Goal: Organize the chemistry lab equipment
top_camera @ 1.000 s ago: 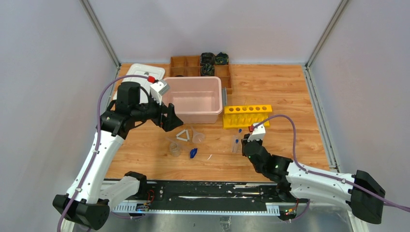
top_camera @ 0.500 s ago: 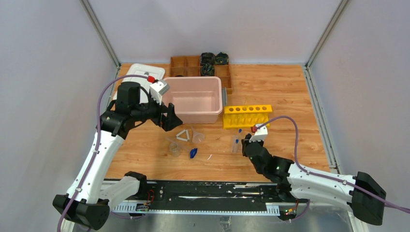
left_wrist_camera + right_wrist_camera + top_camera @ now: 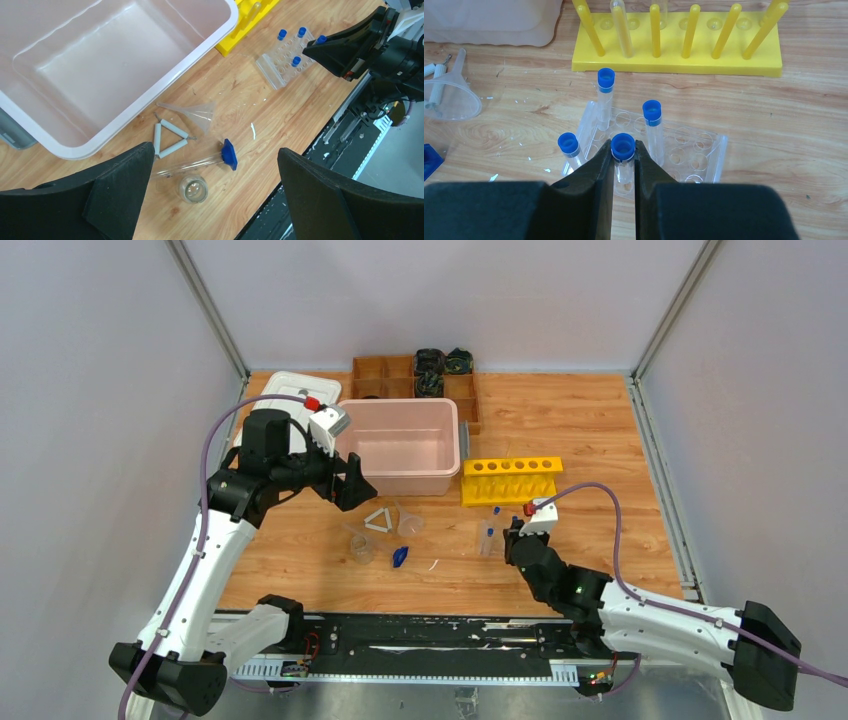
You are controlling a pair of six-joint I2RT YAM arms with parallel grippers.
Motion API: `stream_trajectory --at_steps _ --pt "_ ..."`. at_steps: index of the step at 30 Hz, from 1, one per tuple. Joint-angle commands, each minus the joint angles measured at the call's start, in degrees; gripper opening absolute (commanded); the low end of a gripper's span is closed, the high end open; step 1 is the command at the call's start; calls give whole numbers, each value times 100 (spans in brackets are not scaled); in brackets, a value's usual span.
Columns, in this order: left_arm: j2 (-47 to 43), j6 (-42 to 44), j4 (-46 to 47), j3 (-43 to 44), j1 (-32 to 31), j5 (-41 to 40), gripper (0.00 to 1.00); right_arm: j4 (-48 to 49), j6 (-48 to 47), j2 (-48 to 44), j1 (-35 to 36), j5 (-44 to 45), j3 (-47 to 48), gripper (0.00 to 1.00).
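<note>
The right hand (image 3: pixel 623 172) is closed narrowly on a small clear tube with a blue cap (image 3: pixel 623 146), which stands in the clear plastic rack (image 3: pixel 694 150) on the wooden worktop (image 3: pixel 774 110), near the yellow peg rack (image 3: pixel 674 62). The left hand (image 3: pixel 215 150) hovers wide open above the clear funnel (image 3: pixel 197 112), white triangle (image 3: pixel 167 140) and little clear beaker (image 3: pixel 193 188).

The table (image 3: pixel 580 420) is warm orange-brown wood grain. Towards its far edge sits a pale pink tub (image 3: pixel 405 440), a bright yellow rack (image 3: pixel 510 480) to its right, a brown wooden divider box (image 3: pixel 385 375) behind and a white lid (image 3: pixel 290 385) in the far left corner. The tube (image 3: pixel 622 145) in my black right gripper (image 3: pixel 623 152) is clear with a blue cap, as are its three neighbours (image 3: pixel 652 120), all in a see-through tray (image 3: pixel 696 152). The triangle (image 3: pixel 157 139) is white, the funnel (image 3: pixel 200 112) and beaker (image 3: pixel 193 189) colourless, the long tube's cap (image 3: pixel 229 154) deep blue.
</note>
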Motion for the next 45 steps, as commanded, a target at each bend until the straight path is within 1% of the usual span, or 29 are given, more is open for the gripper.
stream_trajectory --at_steps 1,9,21,25,30,32,36,41,45 --pt "-30 30 -28 140 -18 -14 100 -216 9 45 -35 160 -122 0" --pt "-12 47 -30 138 -18 -31 100 -290 73 -18 -37 -147 -148 0" --pt "-42 79 -29 109 -18 -84 100 -276 71 18 -9 -169 -232 0" --pt "-46 86 -23 89 -17 -110 100 -392 60 -52 62 -56 -227 0" --pt "-24 82 -25 87 -18 -93 100 -310 91 -50 107 -24 -323 0" --pt "-24 82 -27 88 -18 -102 100 -267 103 8 119 -48 -336 6" --pt "-48 107 -25 89 -18 -126 100 -406 105 135 196 -29 -181 23" --pt "-44 145 -28 86 -18 -250 100 -1150 213 13 500 336 231 38" --pt "-33 220 -76 169 -18 -460 100 -1764 158 -479 591 471 840 47"
